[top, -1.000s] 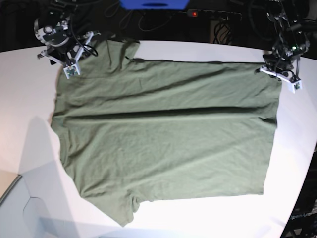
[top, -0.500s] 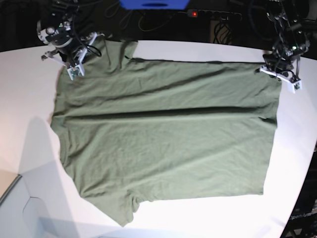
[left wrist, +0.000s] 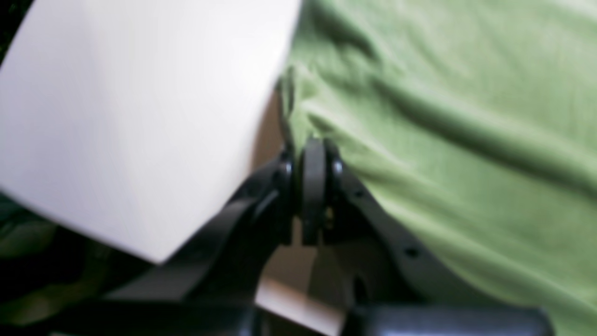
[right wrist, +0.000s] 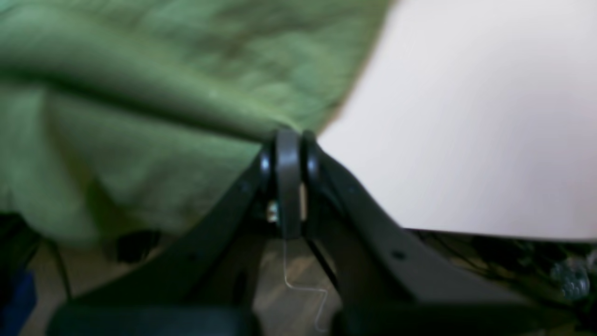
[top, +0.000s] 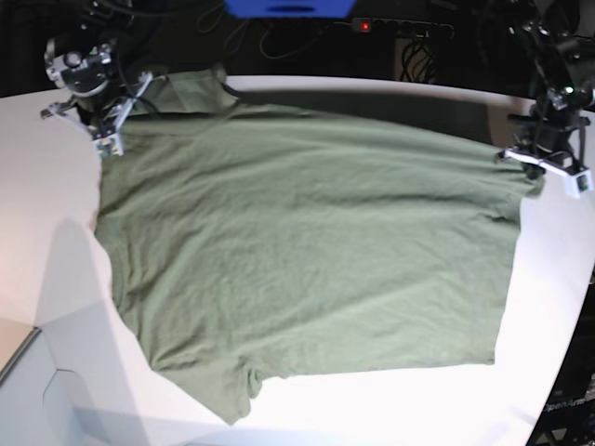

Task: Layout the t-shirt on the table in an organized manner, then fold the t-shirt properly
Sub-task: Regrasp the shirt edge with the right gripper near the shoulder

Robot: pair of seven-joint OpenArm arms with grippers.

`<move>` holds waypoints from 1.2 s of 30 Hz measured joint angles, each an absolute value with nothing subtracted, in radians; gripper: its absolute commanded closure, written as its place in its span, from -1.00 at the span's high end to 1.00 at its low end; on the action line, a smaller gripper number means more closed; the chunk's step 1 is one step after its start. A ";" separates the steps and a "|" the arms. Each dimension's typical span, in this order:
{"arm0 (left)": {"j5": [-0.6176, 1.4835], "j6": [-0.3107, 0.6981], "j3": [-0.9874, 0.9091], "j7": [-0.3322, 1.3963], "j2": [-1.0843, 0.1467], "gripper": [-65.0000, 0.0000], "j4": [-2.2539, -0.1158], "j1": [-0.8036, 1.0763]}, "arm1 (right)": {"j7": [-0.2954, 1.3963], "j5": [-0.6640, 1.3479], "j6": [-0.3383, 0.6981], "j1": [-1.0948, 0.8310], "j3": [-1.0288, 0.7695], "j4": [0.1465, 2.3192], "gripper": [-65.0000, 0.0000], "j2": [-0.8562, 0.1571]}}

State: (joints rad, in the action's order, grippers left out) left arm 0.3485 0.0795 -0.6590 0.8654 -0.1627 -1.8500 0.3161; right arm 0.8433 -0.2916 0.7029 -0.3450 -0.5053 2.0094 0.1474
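The olive-green t-shirt lies spread over the white table, its far edge raised and casting a shadow beneath. My right gripper, at the base view's upper left, is shut on the shirt's far left corner. In the right wrist view the gripper pinches the cloth beside bare table. My left gripper, at the upper right, is shut on the opposite far corner. The left wrist view shows this gripper clamping the fabric edge next to the table.
Behind the table sit a blue object and a power strip with a red light among dark cables. A pale grey box edge shows at the lower left. The table's curved edge runs down the right side.
My right gripper has shut on the shirt's corner and drawn it up and to the left. The left gripper shifted outward with its corner, and the far edge has come up off the table.
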 measured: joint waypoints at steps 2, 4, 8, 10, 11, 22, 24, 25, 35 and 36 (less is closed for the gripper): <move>0.348 0.079 -0.701 0.866 -0.156 -1.00 -1.857 0.315 | 0.838 -0.278 0.703 -0.308 -0.543 2.009 -1.00 0.147; 0.349 0.080 -0.717 0.868 -0.147 -1.00 -1.859 0.312 | 0.836 -0.275 0.703 -0.281 -0.570 2.010 -1.00 0.148; 0.337 0.079 -0.722 0.860 -0.147 -1.00 -1.860 0.306 | 0.847 -0.301 0.703 -0.272 -0.580 2.010 -1.00 0.141; 0.339 0.079 -0.722 0.862 -0.146 -1.00 -1.860 0.307 | 0.846 -0.300 0.703 -0.268 -0.577 2.010 -1.00 0.143; 0.340 0.079 -0.722 0.864 -0.146 -1.00 -1.860 0.307 | 0.846 -0.300 0.703 -0.263 -0.575 2.010 -1.00 0.146; 0.334 0.078 -0.722 0.862 -0.147 -1.00 -1.844 0.272 | 0.847 -0.301 0.703 -0.282 -0.490 2.009 -1.00 0.155; 0.337 0.079 -0.722 0.863 -0.146 -1.00 -1.832 0.270 | 0.854 -0.302 0.703 -0.314 -0.430 2.009 -0.99 0.159; 0.339 0.078 -0.721 0.862 -0.146 -1.00 -1.825 0.268 | 0.851 -0.300 0.703 -0.327 -0.400 2.009 -0.89 0.158; 0.329 0.076 -0.720 0.863 -0.146 -1.00 -1.802 0.251 | 0.973 -0.303 0.702 -0.341 -0.282 2.009 0.14 0.158; 0.329 0.076 -0.720 0.864 -0.146 -1.00 -1.802 0.251 | 0.972 -0.297 0.703 -0.341 -0.274 2.009 0.14 0.158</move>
